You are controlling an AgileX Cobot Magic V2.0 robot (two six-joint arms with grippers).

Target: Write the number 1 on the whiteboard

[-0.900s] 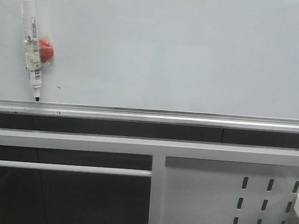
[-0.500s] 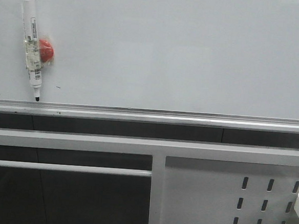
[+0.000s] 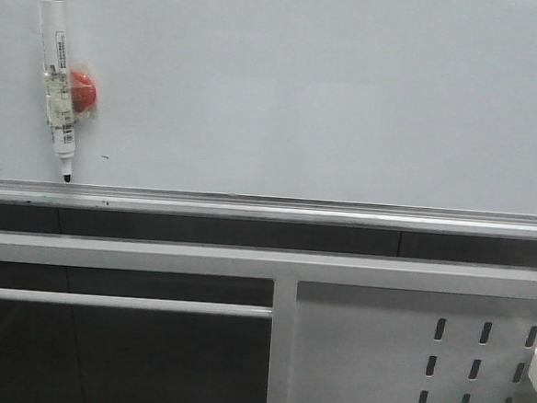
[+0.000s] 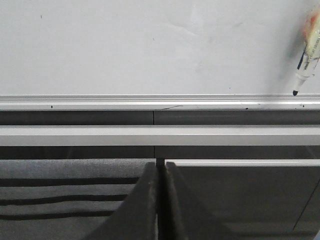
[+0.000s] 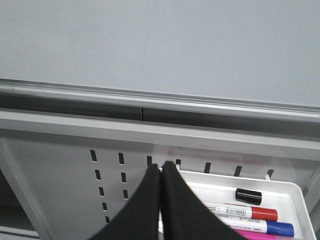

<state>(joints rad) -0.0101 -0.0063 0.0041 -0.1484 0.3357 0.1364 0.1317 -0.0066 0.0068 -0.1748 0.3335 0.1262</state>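
The whiteboard (image 3: pixel 331 95) fills the upper front view above its silver edge rail (image 3: pixel 268 206); it also shows in the left wrist view (image 4: pixel 125 45) and the right wrist view (image 5: pixel 160 40). No number 1 stroke shows on it. A white marker (image 3: pixel 56 81) with a black cap stands nearly upright against the board at the left, its tip down, beside a red magnet (image 3: pixel 82 91). The marker's tip shows in the left wrist view (image 4: pixel 302 70). My left gripper (image 4: pixel 160 165) is shut and empty below the rail. My right gripper (image 5: pixel 160 167) is shut and empty.
A white perforated panel (image 3: pixel 405 359) hangs below the rail at the right; it shows in the right wrist view (image 5: pixel 60 175). A white tray (image 5: pixel 280 187) on it holds a black cap (image 5: pixel 249 195) and red (image 5: pixel 240 212), blue and pink markers. A tiny dark speck (image 3: pixel 104 157) is on the board.
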